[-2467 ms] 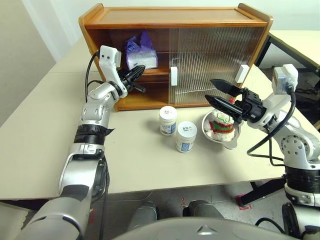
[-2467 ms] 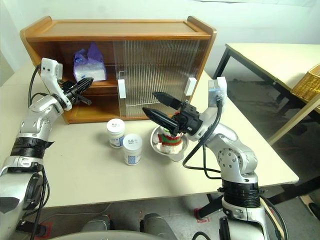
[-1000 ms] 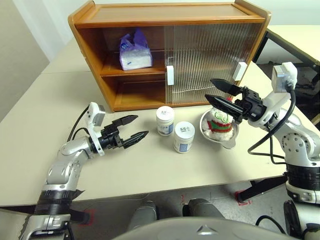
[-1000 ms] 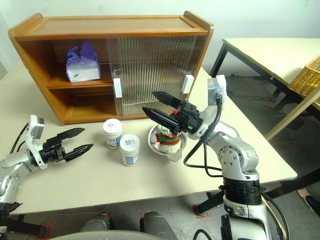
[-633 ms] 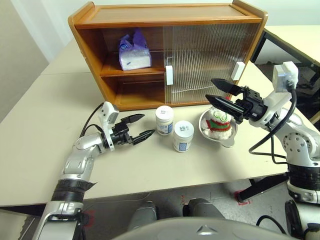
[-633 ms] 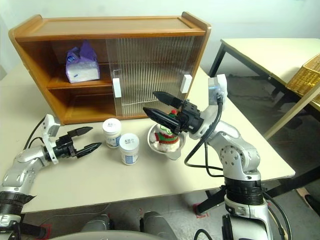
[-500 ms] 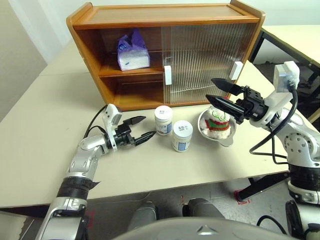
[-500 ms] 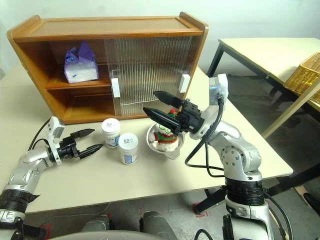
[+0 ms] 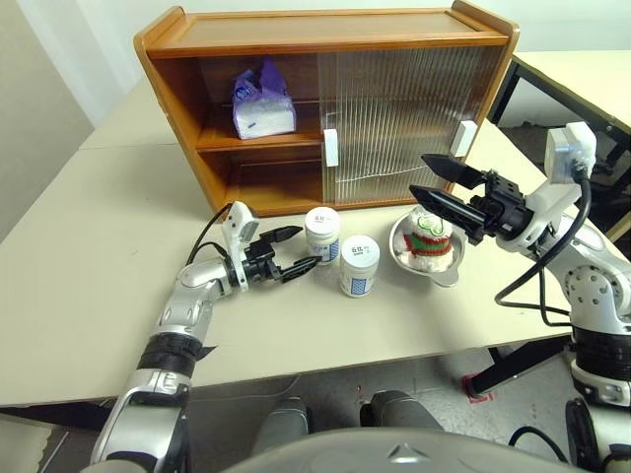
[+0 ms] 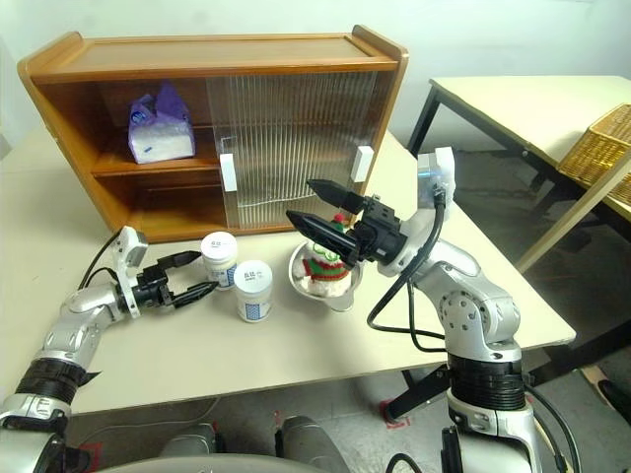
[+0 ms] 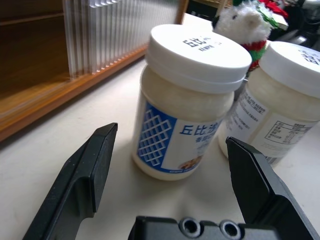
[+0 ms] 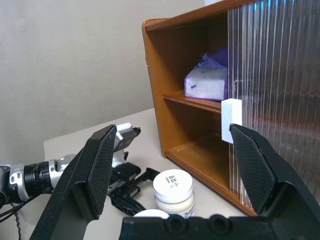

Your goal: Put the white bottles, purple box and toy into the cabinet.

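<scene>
Two white bottles stand on the table in front of the cabinet, one nearer it and one closer to me. My left gripper lies low over the table, open. The nearer-cabinet bottle stands just ahead between its fingers, untouched. The purple box rests on the upper shelf in the open left half. The toy sits in a metal bowl right of the bottles. My right gripper hovers open above the toy, holding nothing.
Ribbed sliding doors with white handles cover the cabinet's middle and right; the lower left shelf is bare. A second table stands to the right with a wicker basket on it. The table's front edge is well in front of the bottles.
My left arm has swung right and forward along the table, bringing its open fingers up to the bottle nearer the cabinet. The right arm has kept still.
</scene>
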{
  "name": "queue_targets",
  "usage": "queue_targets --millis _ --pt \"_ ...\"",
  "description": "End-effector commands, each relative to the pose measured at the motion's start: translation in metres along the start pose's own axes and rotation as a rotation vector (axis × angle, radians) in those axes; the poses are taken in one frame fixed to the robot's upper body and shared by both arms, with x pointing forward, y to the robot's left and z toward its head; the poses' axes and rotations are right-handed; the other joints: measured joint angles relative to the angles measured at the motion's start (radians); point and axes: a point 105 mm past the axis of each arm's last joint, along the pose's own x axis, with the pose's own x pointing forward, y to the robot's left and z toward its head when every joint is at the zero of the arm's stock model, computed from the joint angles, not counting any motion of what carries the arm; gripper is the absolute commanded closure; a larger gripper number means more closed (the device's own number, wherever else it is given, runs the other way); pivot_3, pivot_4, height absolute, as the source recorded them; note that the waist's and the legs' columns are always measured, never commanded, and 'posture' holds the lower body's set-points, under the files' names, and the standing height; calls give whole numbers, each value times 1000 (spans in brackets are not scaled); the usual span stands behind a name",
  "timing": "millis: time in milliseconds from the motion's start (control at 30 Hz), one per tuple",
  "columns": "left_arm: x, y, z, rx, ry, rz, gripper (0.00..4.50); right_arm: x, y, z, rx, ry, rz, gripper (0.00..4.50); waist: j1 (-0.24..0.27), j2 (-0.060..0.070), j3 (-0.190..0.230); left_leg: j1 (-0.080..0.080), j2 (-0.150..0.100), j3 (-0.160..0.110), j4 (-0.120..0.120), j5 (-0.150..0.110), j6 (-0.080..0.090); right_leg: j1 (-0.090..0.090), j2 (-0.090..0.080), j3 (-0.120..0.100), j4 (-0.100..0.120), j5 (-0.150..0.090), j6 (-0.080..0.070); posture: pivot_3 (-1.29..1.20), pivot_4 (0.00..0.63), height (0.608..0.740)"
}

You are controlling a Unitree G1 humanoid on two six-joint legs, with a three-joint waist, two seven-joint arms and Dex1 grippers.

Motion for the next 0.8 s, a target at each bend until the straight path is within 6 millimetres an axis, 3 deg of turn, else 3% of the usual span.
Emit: queue_targets --millis 33,333,800 --pt "6 1 -7 5 18 -4 20 -1 2 2 -4 2 2 0 0 0 0 0 0 0 0 0 0 0 0 0 0 0 0 -184 0 740" --pt "11 5 -21 -24 12 3 20 -2 3 1 -6 3 -6 0 -4 0 0 -1 0 0 0 1 2 0 0 1 0 1 3 -195 0 740" --pt "20 6 -6 1 -53 -25 20 -2 3 -1 0 5 -11 0 -20 0 0 -1 -2 1 1 2 3 1 0 1 -2 2 6 -195 0 740"
